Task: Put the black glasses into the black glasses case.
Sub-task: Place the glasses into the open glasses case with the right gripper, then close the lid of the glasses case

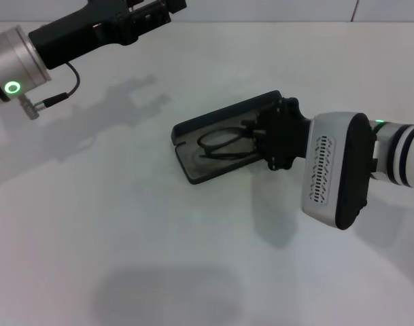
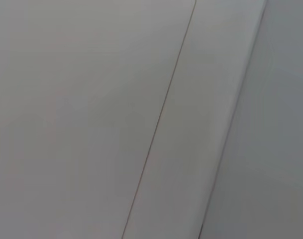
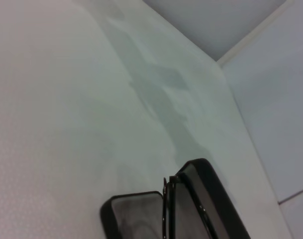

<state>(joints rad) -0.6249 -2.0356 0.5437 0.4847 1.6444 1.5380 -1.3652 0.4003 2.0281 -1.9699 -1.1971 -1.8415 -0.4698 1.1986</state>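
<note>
White table (image 1: 125, 224) holds black glasses case (image 1: 193, 125); right gripper (image 1: 261, 139) jaws unclear, left gripper (image 1: 156, 13) raised.

Black glasses case (image 1: 193, 129): matt hard shell, grey felt lining. Table (image 1: 125, 224): smooth, matt.

A plain white worktop (image 1: 125, 224) fills nearly the whole head view, with soft grey shadows across its upper left and bottom centre. Along the top edge of the frame runs a pale wall (image 1: 274, 9), marked by one thin dark seam at the upper right.
</note>
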